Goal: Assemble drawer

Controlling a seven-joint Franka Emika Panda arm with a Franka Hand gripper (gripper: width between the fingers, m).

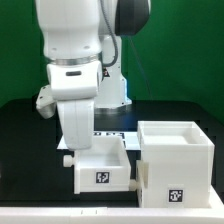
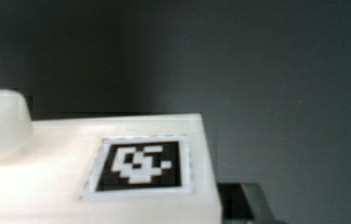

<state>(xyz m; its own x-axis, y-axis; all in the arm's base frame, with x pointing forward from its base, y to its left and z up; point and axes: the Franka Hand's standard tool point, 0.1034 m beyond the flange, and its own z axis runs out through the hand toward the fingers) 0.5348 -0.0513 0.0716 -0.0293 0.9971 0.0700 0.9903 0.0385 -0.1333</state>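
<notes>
Drawer on counter, casing just beside at 3 o'clock; tool above drawer's rim (opening indiscernible).

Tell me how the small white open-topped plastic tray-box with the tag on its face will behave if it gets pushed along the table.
The small white open-topped plastic tray-box looks stiff and hollow, so probably light. Its flat base and low, squat shape suggest it will slide rather than tip or roll. The larger white hollow cube casing stands close on the exterior view's right, so a push that way would likely soon meet it.
</notes>
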